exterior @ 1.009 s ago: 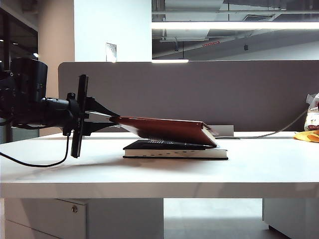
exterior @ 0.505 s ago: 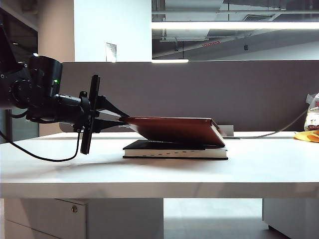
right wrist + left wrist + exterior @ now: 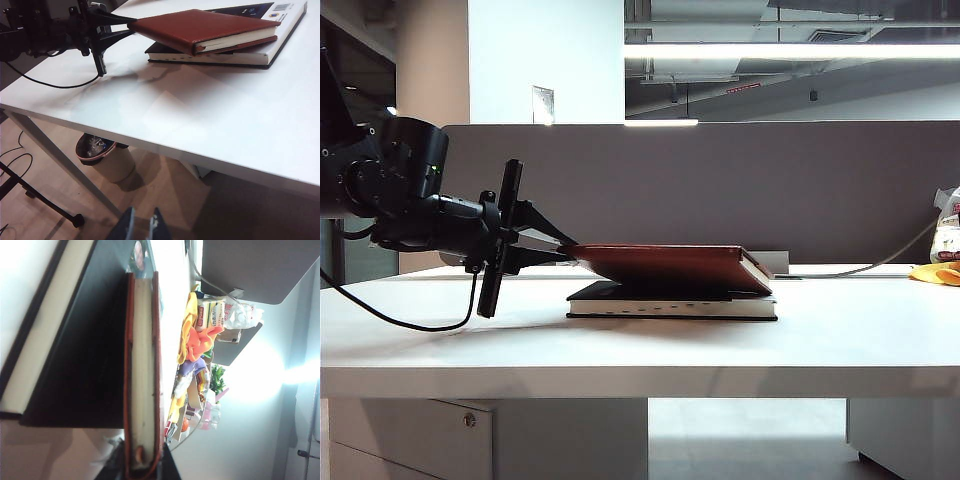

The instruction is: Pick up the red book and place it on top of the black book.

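Note:
The red book (image 3: 670, 262) lies almost flat on top of the black book (image 3: 670, 306), its left end raised a little. My left gripper (image 3: 565, 247) is shut on that left edge, reaching in from the left. In the left wrist view the red book (image 3: 142, 365) runs away from the left gripper (image 3: 142, 467), its pale pages showing between the covers, with the black book (image 3: 75, 365) beside it. The right wrist view shows the red book (image 3: 195, 27), the black book (image 3: 265, 50) and the left gripper (image 3: 127, 22) from afar. My right gripper (image 3: 142, 225) hangs open over the floor, off the table.
The white table (image 3: 640, 350) carries an orange item and snack packets (image 3: 940, 265) at its far right. A grey partition (image 3: 720, 180) stands behind. A cable (image 3: 390, 318) trails from the left arm. A waste bin (image 3: 102, 157) sits under the table's edge.
The left gripper has moved right and lowered the red book's raised left end, so the book is tilted slightly less on the black book. The right arm has not moved.

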{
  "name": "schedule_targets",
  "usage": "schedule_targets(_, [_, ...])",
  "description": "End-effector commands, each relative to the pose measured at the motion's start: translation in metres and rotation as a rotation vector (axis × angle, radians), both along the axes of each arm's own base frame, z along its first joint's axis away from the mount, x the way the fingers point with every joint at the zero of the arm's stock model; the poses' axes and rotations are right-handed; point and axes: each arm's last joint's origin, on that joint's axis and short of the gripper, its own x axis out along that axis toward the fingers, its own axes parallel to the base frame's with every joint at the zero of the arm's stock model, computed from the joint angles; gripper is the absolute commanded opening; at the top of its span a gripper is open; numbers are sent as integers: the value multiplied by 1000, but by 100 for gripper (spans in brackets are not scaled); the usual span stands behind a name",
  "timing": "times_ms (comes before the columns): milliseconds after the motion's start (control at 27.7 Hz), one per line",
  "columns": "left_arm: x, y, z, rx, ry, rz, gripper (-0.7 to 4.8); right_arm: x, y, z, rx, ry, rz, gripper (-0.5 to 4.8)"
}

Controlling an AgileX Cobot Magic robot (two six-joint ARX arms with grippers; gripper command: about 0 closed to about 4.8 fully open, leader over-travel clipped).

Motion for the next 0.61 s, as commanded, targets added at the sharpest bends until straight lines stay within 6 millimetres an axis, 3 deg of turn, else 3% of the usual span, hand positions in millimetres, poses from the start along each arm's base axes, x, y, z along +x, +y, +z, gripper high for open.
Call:
schedule_targets(36, [3, 1, 5, 9, -19, 36, -6, 0, 0, 2, 11, 7, 5, 53])
schedule_targets(613, [17, 9, 21, 2, -46, 84, -5, -1, 0, 2, 16, 10, 14, 53])
